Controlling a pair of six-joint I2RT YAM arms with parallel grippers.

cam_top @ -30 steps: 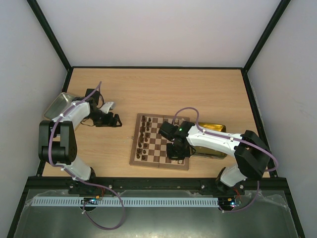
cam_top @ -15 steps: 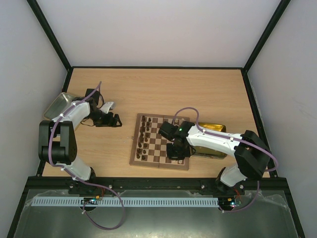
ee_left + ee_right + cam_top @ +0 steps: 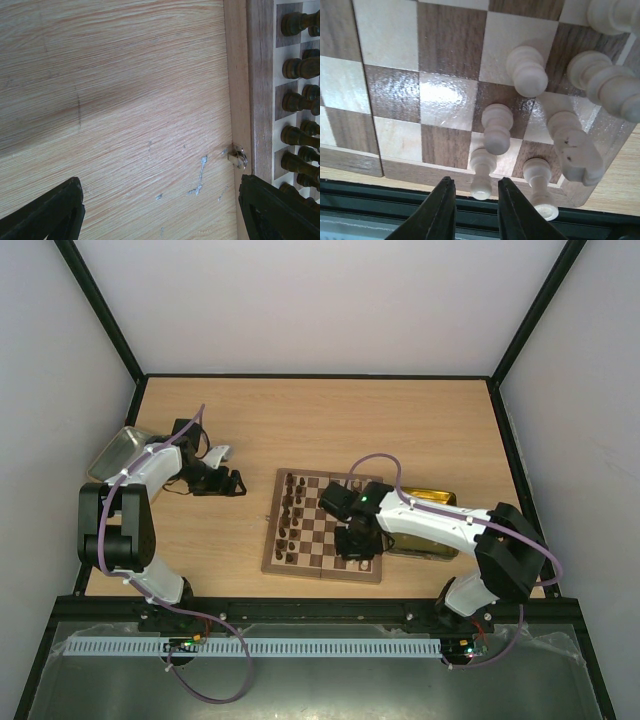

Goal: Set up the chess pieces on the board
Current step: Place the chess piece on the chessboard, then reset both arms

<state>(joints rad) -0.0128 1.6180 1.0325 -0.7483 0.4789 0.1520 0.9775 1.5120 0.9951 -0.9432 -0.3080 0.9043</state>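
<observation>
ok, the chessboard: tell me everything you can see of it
It's a square wooden chessboard: glossy dark-brown and light-tan checks, plain brown border, a seam across it and a small metal clasp on its left edge, so probably folding. It lies flat on the light wooden table. Two files of dark brown chess pieces stand along its left side; pale cream chess pieces cluster at the near right corner, under the right tool.

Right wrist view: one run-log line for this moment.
right gripper: open, tips astride pale pawn | pawn: upright, board edge row | left gripper: open, over table
</observation>
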